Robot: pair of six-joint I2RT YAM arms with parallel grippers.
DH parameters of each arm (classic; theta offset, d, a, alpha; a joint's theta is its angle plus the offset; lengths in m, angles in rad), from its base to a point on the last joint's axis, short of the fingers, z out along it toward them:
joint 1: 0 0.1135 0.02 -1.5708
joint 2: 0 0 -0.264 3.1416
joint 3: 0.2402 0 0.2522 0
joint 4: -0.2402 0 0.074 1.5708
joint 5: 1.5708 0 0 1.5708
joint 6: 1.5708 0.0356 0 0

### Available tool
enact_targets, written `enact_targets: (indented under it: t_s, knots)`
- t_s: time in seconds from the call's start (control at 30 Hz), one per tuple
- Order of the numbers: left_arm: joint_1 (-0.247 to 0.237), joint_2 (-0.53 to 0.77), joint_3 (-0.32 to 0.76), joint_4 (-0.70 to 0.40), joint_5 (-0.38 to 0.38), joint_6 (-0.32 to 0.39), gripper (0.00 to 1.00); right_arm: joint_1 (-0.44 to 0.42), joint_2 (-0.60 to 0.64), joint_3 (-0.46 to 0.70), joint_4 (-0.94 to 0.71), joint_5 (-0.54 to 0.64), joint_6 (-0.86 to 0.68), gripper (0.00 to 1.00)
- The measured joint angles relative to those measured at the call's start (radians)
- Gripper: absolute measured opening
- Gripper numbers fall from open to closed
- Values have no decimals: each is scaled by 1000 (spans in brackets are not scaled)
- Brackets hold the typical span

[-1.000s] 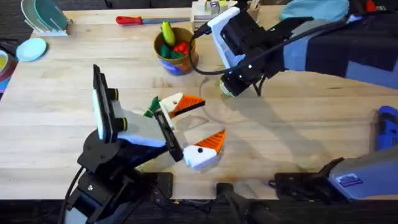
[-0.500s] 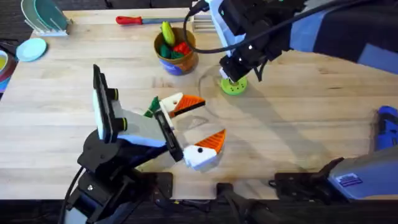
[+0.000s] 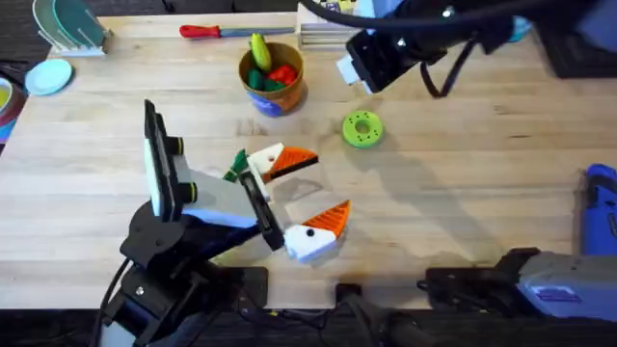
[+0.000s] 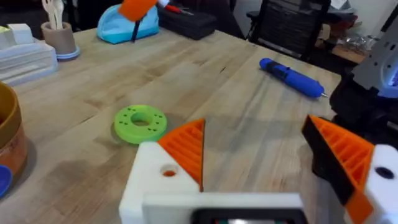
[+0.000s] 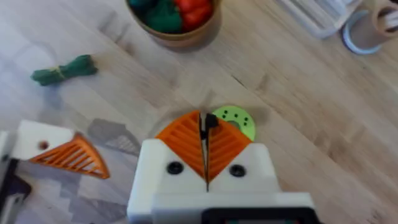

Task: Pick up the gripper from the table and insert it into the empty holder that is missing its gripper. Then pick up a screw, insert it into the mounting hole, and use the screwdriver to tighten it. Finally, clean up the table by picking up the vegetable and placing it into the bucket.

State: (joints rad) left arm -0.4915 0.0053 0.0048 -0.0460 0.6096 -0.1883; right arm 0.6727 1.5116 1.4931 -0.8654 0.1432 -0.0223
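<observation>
The right end effector [image 5: 204,122] has its two orange ribbed pads [image 5: 183,146] nearly closed, with a thin gap along the seam toward the tips. A small dark bit sits at the very tip of the seam. It may be a screw, but the right wrist view is too poor to be sure. Just past the tips lies the flat green ring [image 5: 236,118], resting on the surface [image 5: 298,124]. In the overhead view the right arm reaches over the far side of the surface, with the ring apart from it, on the near side.

The left end effector [image 4: 267,165] is spread wide. Its white finger bases [image 4: 155,186] each carry an orange tip, and a round hole shows in the side of each base. In the overhead view the left end effector [image 3: 304,193] sits near the middle of the surface, with one finger close to the vegetable.

The vegetable [image 3: 234,166], small, dark green and leafy, lies flat on the surface just beside that finger, well apart from the bucket. It also shows in the right wrist view [image 5: 62,70].

The bucket [image 3: 273,82] stands upright toward the far edge, and holds a yellow-green corn toy [image 3: 258,48], a red toy [image 3: 281,72] and something green.

The screwdriver [image 4: 289,76], bright blue, lies on its side at the right edge of the surface. A slim red-handled tool [image 3: 217,31] lies along the far edge, beyond the bucket.
</observation>
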Motion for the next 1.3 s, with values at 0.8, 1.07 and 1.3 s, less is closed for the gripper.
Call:
enact_targets:
  t_s: [0.8, 1.07, 1.3]
  knots:
    - [0, 0, 1, -15, 158, 14, 993, 447, -37, 36, -74, -1, 171, 6]
    - [0, 0, 1, -16, 163, 23, 993, 455, -23, 38, -93, -1, 188, 6]
    - [0, 0, 1, -16, 165, 23, 993, 455, 5, 38, -81, -1, 192, 6]
